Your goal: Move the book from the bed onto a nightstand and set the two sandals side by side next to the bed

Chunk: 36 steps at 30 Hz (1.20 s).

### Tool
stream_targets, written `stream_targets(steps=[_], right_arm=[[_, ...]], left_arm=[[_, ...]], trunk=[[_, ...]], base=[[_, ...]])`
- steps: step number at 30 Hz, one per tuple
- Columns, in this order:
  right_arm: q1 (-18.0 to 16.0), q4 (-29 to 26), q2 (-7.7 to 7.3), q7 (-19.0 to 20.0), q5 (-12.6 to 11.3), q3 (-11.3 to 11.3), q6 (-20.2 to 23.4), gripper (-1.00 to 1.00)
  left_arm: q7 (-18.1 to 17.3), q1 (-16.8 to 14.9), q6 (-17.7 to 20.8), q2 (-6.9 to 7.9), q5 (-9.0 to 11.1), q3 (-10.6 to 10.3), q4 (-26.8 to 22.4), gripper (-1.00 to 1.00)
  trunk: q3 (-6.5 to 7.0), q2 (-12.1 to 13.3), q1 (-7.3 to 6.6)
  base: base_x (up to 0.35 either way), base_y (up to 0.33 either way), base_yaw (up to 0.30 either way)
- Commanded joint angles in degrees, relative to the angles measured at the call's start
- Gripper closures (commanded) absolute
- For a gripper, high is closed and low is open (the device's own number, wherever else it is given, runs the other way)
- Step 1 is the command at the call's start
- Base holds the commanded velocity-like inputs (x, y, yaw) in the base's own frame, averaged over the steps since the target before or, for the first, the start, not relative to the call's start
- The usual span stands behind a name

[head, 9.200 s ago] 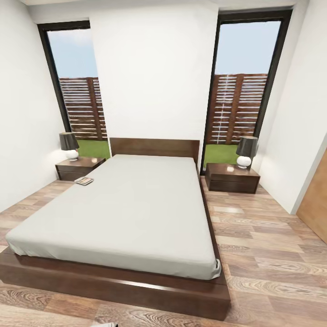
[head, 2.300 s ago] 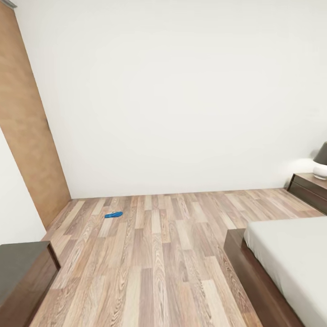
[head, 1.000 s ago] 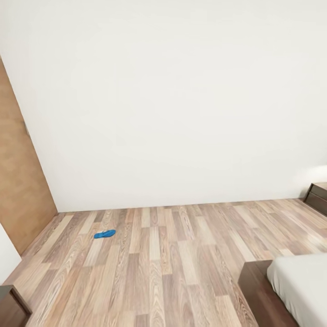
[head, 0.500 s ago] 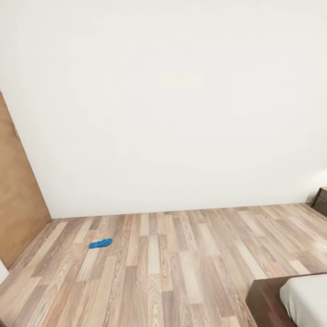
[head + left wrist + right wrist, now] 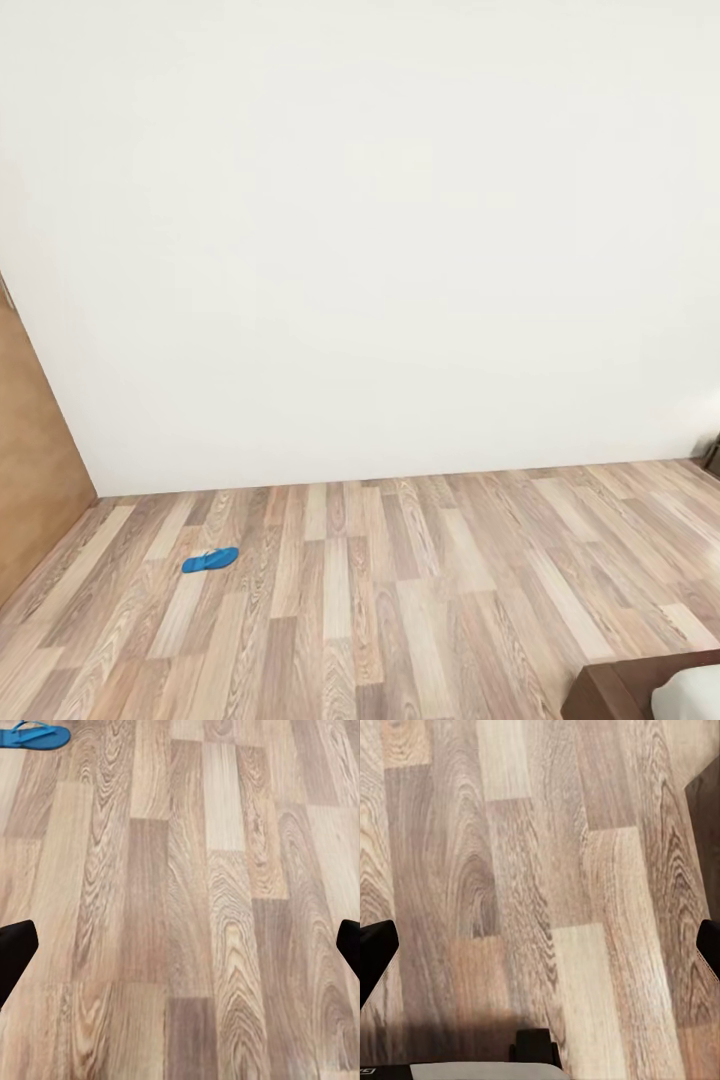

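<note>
Grippers hang over bare floor, both spread wide: in the left wrist view the left gripper (image 5: 180, 949) shows only two dark fingertips (image 5: 15, 952) at the picture's edges, with nothing between them, and the right gripper (image 5: 540, 949) shows the same over the planks. Neither touches anything.

At the far left of the head view stands a brown door (image 5: 30, 470), meeting the white wall (image 5: 380, 230) that runs across the room. One blue sandal (image 5: 210, 559) lies flat on the wood-plank floor (image 5: 400, 600) at the left, near the wall and well apart from the bed (image 5: 650, 692), whose dark frame corner and a scrap of pale mattress sit at the near right. A sandal also shows ahead of the left gripper's fingers. The floor between lies open, with nothing in the way.

Against half a second earlier, the whole view has shifted: the sandal and floor sit lower, less of the bed and door shows, and the nightstand at the far right edge has nearly slipped out, so the camera has moved, not the things.
</note>
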Motion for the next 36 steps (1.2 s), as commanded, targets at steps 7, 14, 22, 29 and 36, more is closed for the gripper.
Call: stream_targets(steps=[7, 14, 22, 29, 36], right_arm=[[-0.02, 0.01, -0.04, -0.02, -0.04, -0.04, -0.16, -1.0], [-0.02, 0.01, -0.05, -0.02, -0.04, -0.04, -0.16, -1.0], [-0.02, 0.01, -0.06, -0.02, -0.04, -0.04, -0.16, -1.0], [-0.02, 0.01, -0.05, -0.02, -0.05, -0.04, -0.16, -1.0], [-0.02, 0.01, -0.07, -0.02, -0.06, -0.04, -0.16, -1.0]], left_arm=[[0.0, 0.0, -0.12, -0.02, 0.46, 0.0, -0.01, -1.0], [0.0, 0.01, -0.12, -0.02, 0.46, 0.0, -0.01, -1.0], [0.0, -0.01, -0.12, -0.02, 0.46, 0.0, -0.01, -1.0], [0.0, -0.03, -0.12, -0.02, 0.46, 0.0, -0.01, -1.0], [-0.01, 0.01, -0.12, -0.02, 0.46, 0.0, -0.01, -1.0]], trunk=[[-0.05, -0.02, 0.03], [-0.05, -0.02, 0.03], [-0.05, -0.02, 0.03], [-0.05, -0.02, 0.03], [-0.05, -0.02, 0.03]], base=[[0.328, 0.0, 0.0], [0.328, 0.0, 0.0], [0.328, 0.0, 0.0], [0.328, 0.0, 0.0], [0.323, 0.0, 0.093]])
